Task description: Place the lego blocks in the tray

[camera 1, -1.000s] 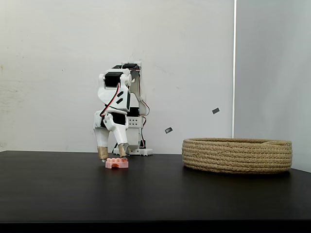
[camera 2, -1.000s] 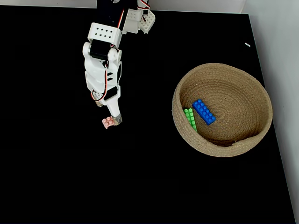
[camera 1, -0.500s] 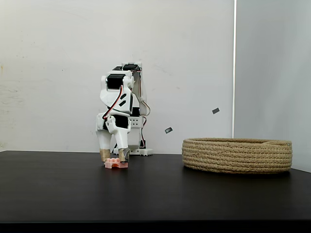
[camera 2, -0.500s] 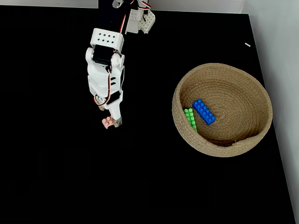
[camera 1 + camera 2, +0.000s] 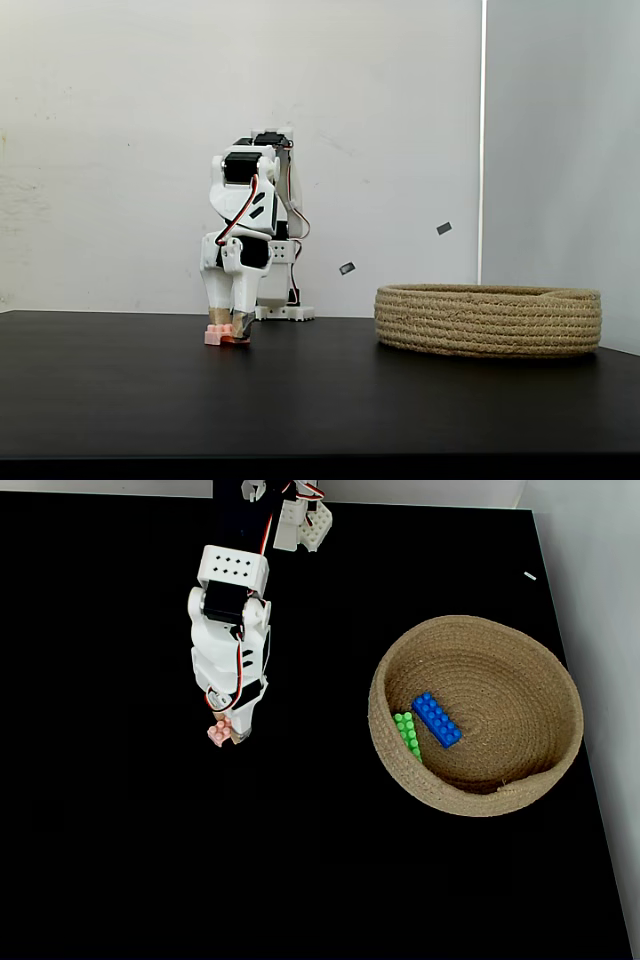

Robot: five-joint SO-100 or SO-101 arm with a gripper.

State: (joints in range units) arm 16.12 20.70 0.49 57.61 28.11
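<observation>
Over on the right of the black tabletop (image 5: 120,860) sits the rope tray (image 5: 560,670), with the green brick (image 5: 407,734) and blue brick (image 5: 437,720) already inside. Well to its left, the arm's gripper (image 5: 228,732) is down at the surface, jaws narrowed around the pink arch brick (image 5: 216,732), which looks like it's resting on the tabletop. Best bet: confirm the squeeze is firm and centred, then lift straight up high enough to clear the tray's wall before swinging across.
</observation>
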